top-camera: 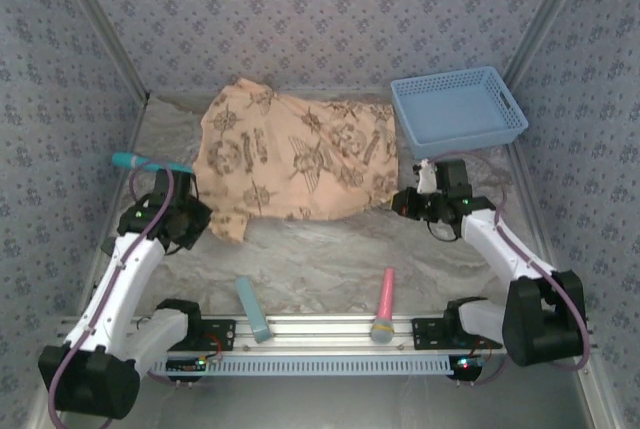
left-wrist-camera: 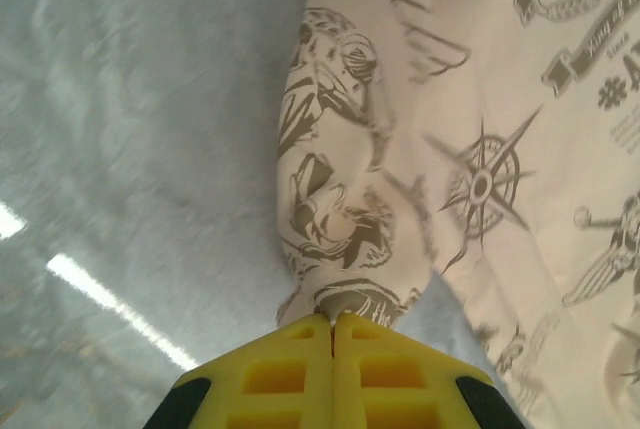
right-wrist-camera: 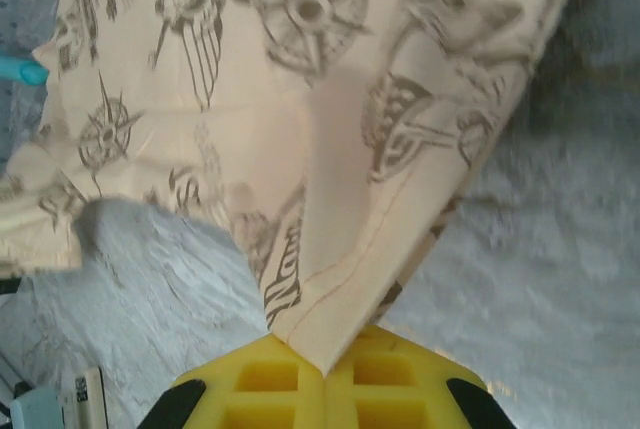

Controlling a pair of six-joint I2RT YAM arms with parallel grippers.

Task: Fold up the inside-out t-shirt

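T-shirt (top-camera: 295, 159) lies rumpled at centre-rear of counter (top-camera: 320, 254). Left gripper (left-wrist-camera: 333, 321) and right gripper (right-wrist-camera: 325, 361) each pinch its near edge. Recommended: raise both evenly, holding cloth taut, before folding.

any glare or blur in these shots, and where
Left wrist: bright light streaks glare off the table, which looks soft and blurred, while the t-shirt print is fairly sharp. Right wrist: the compass print is crisp, and the table at right is smeared. Top external: even, soft light, no glare, a faint shadow along the t-shirt's near edge.
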